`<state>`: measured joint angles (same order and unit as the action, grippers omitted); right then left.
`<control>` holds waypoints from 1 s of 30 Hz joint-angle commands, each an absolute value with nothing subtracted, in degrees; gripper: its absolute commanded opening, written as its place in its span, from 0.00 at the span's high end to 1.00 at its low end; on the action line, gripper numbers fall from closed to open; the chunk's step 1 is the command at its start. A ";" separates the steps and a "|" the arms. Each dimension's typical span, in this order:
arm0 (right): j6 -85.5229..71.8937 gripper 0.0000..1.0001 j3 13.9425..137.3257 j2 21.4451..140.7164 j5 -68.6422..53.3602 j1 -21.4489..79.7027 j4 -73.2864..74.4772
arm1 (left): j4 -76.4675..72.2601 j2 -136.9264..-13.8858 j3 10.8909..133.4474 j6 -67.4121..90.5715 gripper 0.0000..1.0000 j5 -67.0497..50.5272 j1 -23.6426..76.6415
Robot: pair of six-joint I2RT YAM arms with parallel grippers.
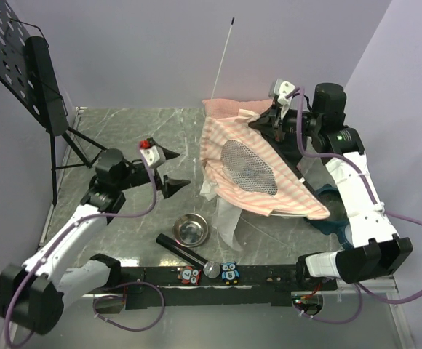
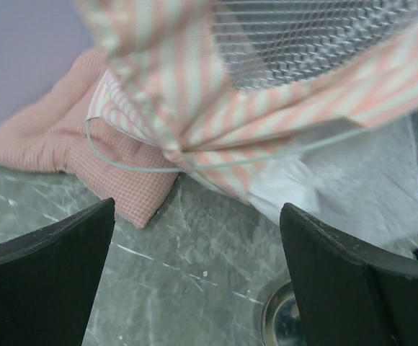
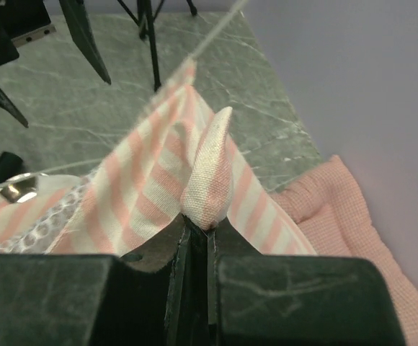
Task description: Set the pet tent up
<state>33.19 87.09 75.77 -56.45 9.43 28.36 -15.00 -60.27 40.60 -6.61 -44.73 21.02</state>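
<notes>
In the top view I see the grey-green marbled tabletop (image 1: 124, 131) closed in by lilac walls (image 1: 160, 43), with a black perforated music stand (image 1: 23, 69) at the far left. The pink-and-white striped fabric pet tent (image 1: 255, 171) with its mesh panel sits right of centre. Its far edge lies over a pink quilted cushion (image 1: 225, 107). The right gripper (image 1: 273, 120) is clamped on the tent's far upper edge. The left gripper (image 1: 176, 169) is spread open just left of the tent, not touching it. A round steel bowl (image 1: 191, 229) sits nearer.

On the left wrist, my jaws stand wide apart above bare marble, and the tent's hem and a thin white pole (image 2: 137, 167) hang ahead.

On the right wrist, the jaws pinch a cream tab of the tent, with the cushion to its right beside the wall.
</notes>
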 commanded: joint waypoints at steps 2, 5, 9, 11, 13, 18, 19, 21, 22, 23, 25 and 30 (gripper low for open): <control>28.73 1.00 89.03 71.98 -61.43 12.03 26.96 | -3.68 -55.20 41.21 -10.66 0.00 -54.65 16.80; 30.76 1.00 90.26 72.42 -61.96 13.79 31.54 | -5.19 -55.98 51.63 -0.55 0.00 -56.08 14.42; 31.19 1.00 87.29 69.88 -60.04 16.51 32.35 | 6.82 -65.10 75.09 3.61 0.13 -54.48 13.10; 30.94 1.00 84.48 68.03 -57.93 18.71 30.07 | 9.31 -69.85 83.19 6.66 0.13 -57.12 12.05; 29.62 1.00 82.45 66.80 -56.78 19.94 27.96 | 4.95 -72.76 86.73 12.72 0.13 -61.50 11.17; 29.62 1.00 79.64 65.04 -55.90 22.84 26.81 | -22.90 -72.95 80.43 28.02 0.16 -60.04 10.90; 29.27 1.00 79.02 64.69 -55.81 23.20 26.55 | -26.25 -73.38 80.59 29.43 0.16 -60.03 10.90; 28.22 1.00 78.05 64.16 -55.99 23.73 25.75 | -29.43 -75.14 82.43 31.80 0.18 -60.99 10.90; 27.95 1.00 77.70 64.07 -56.16 23.99 25.75 | -30.23 -76.02 83.40 33.38 0.19 -61.26 10.90; 27.60 1.00 77.35 63.72 -56.16 24.34 25.58 | -32.41 -76.55 83.84 35.05 0.19 -61.61 10.90; 27.16 1.00 76.38 63.28 -56.08 25.13 25.31 | -38.03 -76.73 83.76 39.53 0.21 -62.14 10.99; 26.11 1.00 74.01 61.79 -55.46 26.37 24.08 | -41.49 -76.99 84.64 44.21 0.25 -63.90 13.44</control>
<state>27.62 75.00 64.66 -55.18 25.36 27.40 -32.84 -78.17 81.49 37.45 -60.97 11.53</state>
